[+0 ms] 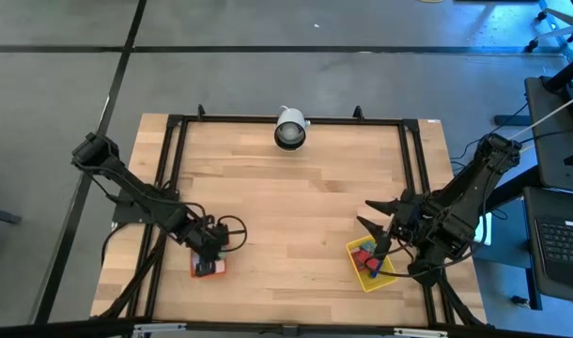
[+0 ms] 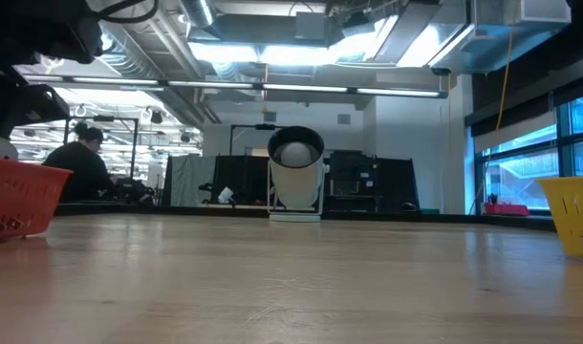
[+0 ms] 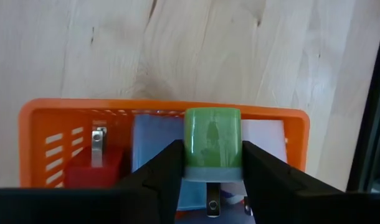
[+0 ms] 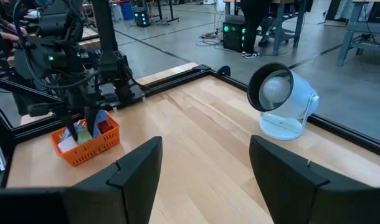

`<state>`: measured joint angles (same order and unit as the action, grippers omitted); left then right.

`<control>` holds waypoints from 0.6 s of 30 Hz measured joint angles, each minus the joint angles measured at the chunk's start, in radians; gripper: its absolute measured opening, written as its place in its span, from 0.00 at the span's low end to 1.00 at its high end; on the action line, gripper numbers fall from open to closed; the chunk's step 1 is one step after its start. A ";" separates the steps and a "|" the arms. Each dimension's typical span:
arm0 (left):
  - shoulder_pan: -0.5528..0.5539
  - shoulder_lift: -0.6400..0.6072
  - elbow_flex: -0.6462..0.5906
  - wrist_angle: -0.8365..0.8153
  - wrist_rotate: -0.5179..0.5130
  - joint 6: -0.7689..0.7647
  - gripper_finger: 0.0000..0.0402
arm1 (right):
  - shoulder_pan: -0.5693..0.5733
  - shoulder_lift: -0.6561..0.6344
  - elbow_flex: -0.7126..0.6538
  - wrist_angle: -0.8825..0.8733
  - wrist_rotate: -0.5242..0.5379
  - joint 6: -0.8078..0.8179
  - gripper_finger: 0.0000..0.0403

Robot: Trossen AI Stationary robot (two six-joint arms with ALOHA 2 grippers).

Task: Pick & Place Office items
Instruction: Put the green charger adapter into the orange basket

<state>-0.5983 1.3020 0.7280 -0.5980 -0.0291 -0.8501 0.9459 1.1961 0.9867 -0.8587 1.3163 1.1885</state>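
**Now: green piece between my left fingers, over the orange tray**

Broadly, the pale wooden bench (image 1: 296, 202) with its black frame carries everything. My left arm reaches in to the orange rectangular plastic tray (image 3: 47, 127) near the bench's front left; my right arm waits over the yellow rectangular plastic tray (image 1: 385, 279) at the front right. A white round desk lamp (image 4: 280, 102) stands at the far edge, between the two.

My left tool (image 3: 212, 171) sits just above the orange tray, its two dark fingers (image 3: 159, 174) pressed against the sides of a green blocky piece with metal prongs (image 3: 212, 143), so it is grasping that piece. Below it in the tray lie a red blocky piece (image 3: 93, 174) and a pale blue one (image 3: 156, 140).

My right tool (image 4: 202, 165) stands released, fingers wide apart, holding nothing. Red and blue pieces (image 1: 365, 256) lie in the yellow tray.
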 joint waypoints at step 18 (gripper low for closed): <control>0.001 -0.026 0.011 -0.089 0.002 -0.027 0.51 | 0.000 0.000 0.000 0.022 0.000 -0.028 0.60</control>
<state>-0.5972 1.2758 0.7389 -0.6870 -0.0272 -0.8768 0.9459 1.1961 0.9867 -0.8368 1.3163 1.1603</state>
